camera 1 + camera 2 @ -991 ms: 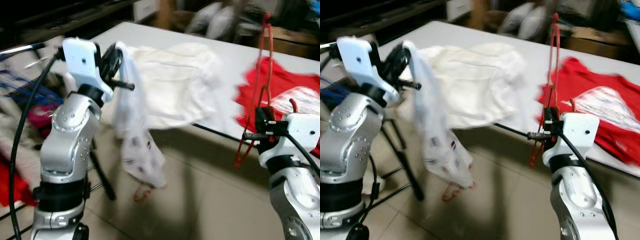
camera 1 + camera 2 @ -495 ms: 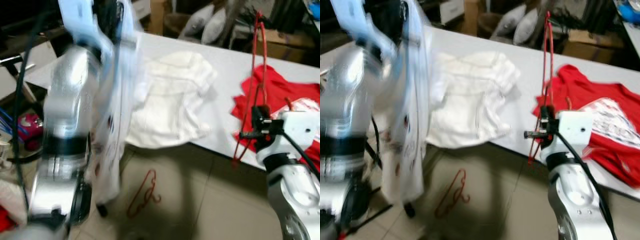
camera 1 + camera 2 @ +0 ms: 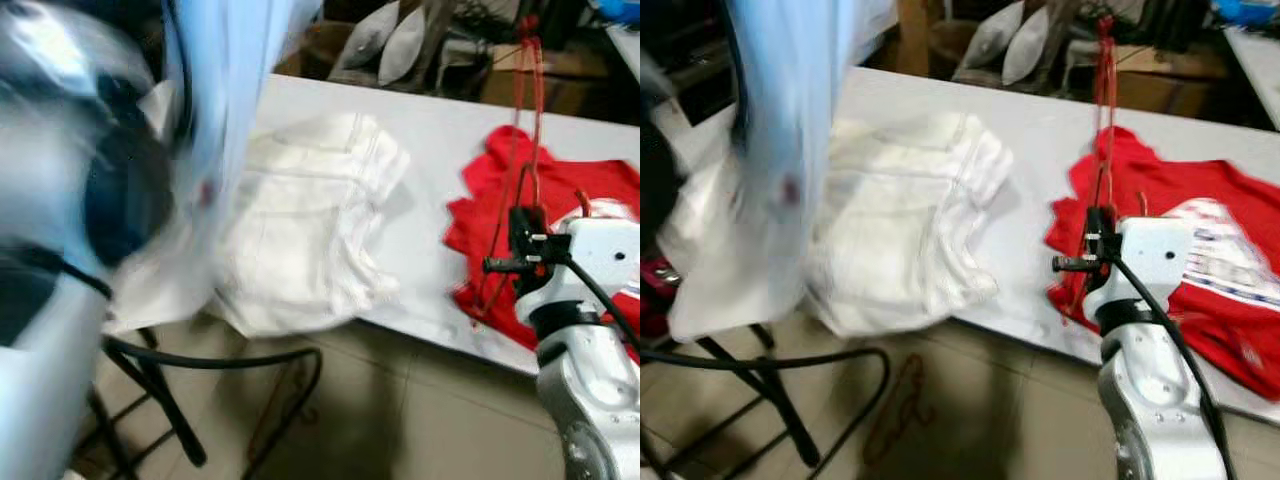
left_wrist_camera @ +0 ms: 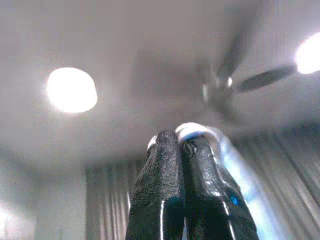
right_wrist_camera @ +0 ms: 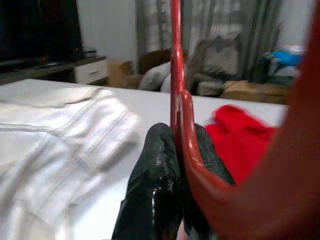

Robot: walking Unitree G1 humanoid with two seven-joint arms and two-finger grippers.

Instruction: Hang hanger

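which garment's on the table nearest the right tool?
The red shirt, lying just behind the right tool, which grips a red hanger. The white garment lies further left.

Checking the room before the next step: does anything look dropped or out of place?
Yes. A thin red hanger lies on the tiled floor beside the black stand's legs, below the white table's edge; it looks dropped, not hung.

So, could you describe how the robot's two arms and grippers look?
The right arm is silver metal with rounded joints and small screws, a white block at the wrist, and a black cable running down it. The right gripper has two long, black, textured fingers. The left gripper has matching black fingers. The left arm is too blurred for detail.
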